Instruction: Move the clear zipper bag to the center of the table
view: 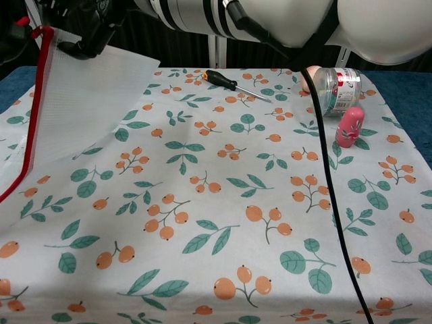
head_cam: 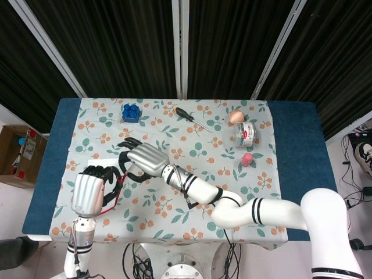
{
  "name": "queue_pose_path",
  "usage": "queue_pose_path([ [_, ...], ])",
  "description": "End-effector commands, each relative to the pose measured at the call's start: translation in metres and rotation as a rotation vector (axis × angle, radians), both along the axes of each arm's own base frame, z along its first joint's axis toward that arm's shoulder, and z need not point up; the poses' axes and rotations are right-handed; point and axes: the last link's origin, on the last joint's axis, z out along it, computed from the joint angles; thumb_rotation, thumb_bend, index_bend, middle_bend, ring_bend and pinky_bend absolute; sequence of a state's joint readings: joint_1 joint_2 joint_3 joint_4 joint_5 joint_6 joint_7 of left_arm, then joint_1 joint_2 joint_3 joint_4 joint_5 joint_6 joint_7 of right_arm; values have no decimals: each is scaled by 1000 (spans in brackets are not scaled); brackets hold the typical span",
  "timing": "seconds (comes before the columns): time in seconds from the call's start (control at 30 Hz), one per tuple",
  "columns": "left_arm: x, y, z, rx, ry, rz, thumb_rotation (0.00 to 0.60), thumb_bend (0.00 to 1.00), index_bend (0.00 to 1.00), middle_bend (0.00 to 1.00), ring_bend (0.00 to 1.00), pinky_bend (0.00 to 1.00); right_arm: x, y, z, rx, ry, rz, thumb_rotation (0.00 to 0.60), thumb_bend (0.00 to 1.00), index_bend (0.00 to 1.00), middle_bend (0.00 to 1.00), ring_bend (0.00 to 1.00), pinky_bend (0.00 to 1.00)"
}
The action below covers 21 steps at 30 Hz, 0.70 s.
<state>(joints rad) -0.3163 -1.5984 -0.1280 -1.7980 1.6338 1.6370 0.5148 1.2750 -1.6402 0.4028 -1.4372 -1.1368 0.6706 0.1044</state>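
The left hand grips the clear zipper bag by its red edge – lifted, not yet at the center. The right hand touches the bag too – whether it grasps it, I cannot tell.

A blue toy brick sits at the far left of the floral-clothed tabletop; a black-handled screwdriver lies mid-back; a peach egg, clear plastic jar and pink capsule-shaped toy cluster right.
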Motion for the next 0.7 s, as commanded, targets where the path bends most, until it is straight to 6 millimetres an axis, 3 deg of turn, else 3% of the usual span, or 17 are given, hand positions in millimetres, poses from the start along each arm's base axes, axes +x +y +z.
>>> queue_pose_path([
  [0.03,-4,-2,-5,-17,-9,12,600,386,730,691,641,630,-1,-2,8,-13,-19,-12,600,487,871,397,116,64],
  [0.7,-11,2,-33,-166,-9,38,600,386,730,685,639,631,-18,-5,45,-75,-129,-59,600,486,918,416,140,96],
])
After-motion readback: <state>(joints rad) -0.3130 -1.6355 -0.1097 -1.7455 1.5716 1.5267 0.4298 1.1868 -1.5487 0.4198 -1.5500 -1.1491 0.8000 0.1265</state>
